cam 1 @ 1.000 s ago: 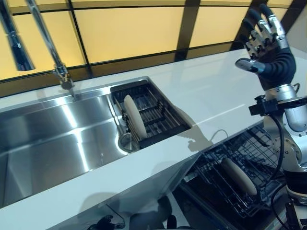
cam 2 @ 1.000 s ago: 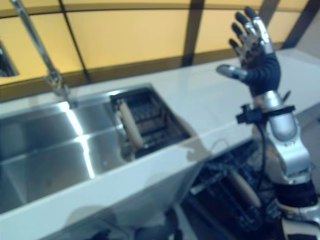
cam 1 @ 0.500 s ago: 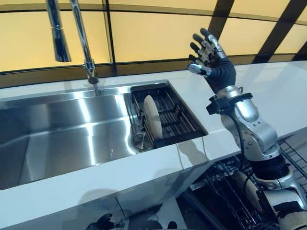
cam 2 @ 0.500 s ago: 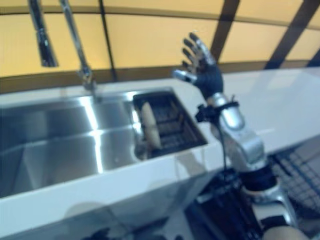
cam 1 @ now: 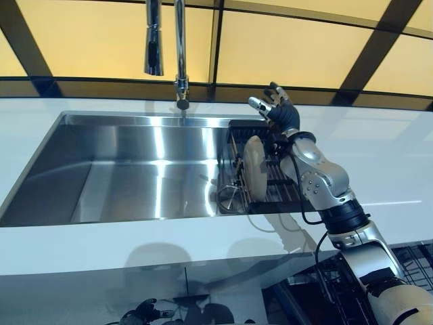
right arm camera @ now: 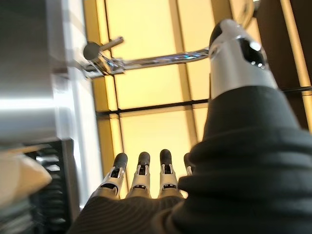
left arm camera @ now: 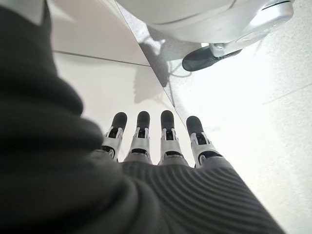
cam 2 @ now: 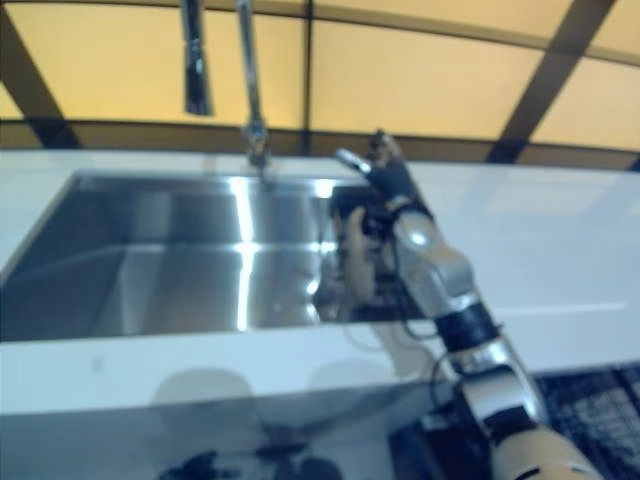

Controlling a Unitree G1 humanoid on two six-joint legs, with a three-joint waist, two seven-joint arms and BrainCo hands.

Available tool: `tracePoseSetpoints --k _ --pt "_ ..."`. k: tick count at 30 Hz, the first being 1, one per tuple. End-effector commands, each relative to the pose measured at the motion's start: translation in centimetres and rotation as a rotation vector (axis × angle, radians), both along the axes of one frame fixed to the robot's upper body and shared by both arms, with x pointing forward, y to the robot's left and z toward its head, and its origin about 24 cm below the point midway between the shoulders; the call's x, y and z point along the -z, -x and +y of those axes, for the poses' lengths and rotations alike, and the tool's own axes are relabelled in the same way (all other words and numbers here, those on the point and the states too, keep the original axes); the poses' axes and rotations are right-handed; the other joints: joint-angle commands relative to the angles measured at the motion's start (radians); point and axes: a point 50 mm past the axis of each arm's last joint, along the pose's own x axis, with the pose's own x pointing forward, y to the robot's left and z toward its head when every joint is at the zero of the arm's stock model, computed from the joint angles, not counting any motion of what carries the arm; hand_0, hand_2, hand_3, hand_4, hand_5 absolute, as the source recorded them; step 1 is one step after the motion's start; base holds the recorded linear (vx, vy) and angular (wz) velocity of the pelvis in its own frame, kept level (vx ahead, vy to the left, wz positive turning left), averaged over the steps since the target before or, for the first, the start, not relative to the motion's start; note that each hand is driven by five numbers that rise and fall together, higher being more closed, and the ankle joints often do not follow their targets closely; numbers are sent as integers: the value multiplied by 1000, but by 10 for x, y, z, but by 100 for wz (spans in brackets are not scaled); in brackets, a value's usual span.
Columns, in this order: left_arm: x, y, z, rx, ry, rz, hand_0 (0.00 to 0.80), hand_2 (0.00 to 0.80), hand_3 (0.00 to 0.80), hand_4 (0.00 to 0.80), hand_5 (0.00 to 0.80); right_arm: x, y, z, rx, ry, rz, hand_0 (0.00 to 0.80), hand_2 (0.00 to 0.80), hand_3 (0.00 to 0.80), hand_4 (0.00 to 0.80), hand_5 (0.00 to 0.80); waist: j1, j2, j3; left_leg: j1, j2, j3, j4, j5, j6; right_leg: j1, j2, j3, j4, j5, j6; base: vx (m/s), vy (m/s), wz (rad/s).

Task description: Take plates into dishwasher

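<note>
Right hand [cam 1: 279, 110] over rack [cam 1: 279, 184], fingers spread, empty. Plate [cam 1: 254, 168] upright at sink's right end. Bad grab could tip plate.

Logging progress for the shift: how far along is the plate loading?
One plate is already in the dishwasher. One plate stands upright in the dark rack inside the sink. The right hand, open and empty, hovers over that rack. The left hand is idle, open. Grasping and carrying remain.

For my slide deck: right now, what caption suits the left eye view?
Right hand open above the dish rack in the sink, near an upright plate.
</note>
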Motion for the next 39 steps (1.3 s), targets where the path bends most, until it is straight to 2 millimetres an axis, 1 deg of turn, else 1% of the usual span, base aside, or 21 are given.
tracePoseSetpoints --k 1,8,13,18,19,22,27,28,31,35,39 --pt "-3 -17 -3 41 -12 -23 0 0 0 0 0 -46 -6 7 12 -9 -121 0 0 0 0 0 35 9 -30 -32 -36 40 -4 18 66 28 -76 22 120 -10 50 -17 6 8" --pt "-3 -18 -4 41 -15 -26 0 0 0 0 0 -43 -14 3 42 38 -59 0 0 0 0 0 44 2 -29 -36 -35 36 -4 20 64 24 -82 12 124 3 57 -8 -2 7" --pt "-3 -19 -4 37 -13 -32 0 0 0 0 0 -47 -18 -5 87 68 -68 0 0 0 0 0 44 2 -28 -36 -34 36 -4 21 63 18 -85 13 131 3 59 -12 10 3" --pt "-3 -19 -3 39 -13 -28 0 0 0 0 0 -58 -19 -16 130 83 -115 0 0 0 0 0 45 0 -28 -33 -33 34 -4 19 63 18 -84 15 134 3 60 -2 2 1" --pt "-4 -19 -3 38 -15 -27 0 0 0 0 0 -64 -18 -19 142 86 -130 0 0 0 0 0 44 -3 -29 -33 -31 36 -4 19 62 18 -84 16 132 3 62 0 0 0" --pt "-3 -19 -2 38 -16 -26 0 0 0 0 0 -71 -17 -24 166 110 -160 0 0 0 0 0 41 -6 -30 -31 -30 38 -4 18 61 17 -83 18 132 3 63 0 0 0" --pt "-3 -17 -1 40 -18 -24 0 0 0 0 0 -80 -15 -33 193 124 -203 0 0 0 0 0 37 -9 -31 -26 -30 38 -4 14 62 17 -81 23 135 1 64 0 0 0" --pt "-3 -17 0 40 -18 -23 0 0 0 0 0 -85 -15 -38 205 127 -215 0 0 0 0 0 34 -11 -33 -25 -31 39 -4 13 62 17 -82 25 137 2 65 0 0 0" --pt "-4 -18 2 45 -21 -21 0 0 0 0 0 -88 -14 -44 219 136 -214 0 0 0 0 0 32 -14 -34 -23 -31 40 -4 13 62 15 -82 28 141 1 66 0 0 0" --pt "-5 -18 2 48 -25 -22 0 0 0 0 0 -87 -16 -49 211 173 -177 0 0 0 0 0 28 -17 -34 -21 -31 43 -4 12 62 10 -83 31 146 2 67 0 0 0" --pt "-6 -20 4 46 -30 -20 0 0 0 0 0 -75 -22 -51 158 238 -86 0 0 0 0 0 24 -22 -34 -19 -30 48 -4 11 62 6 -83 33 150 4 69 0 0 0"
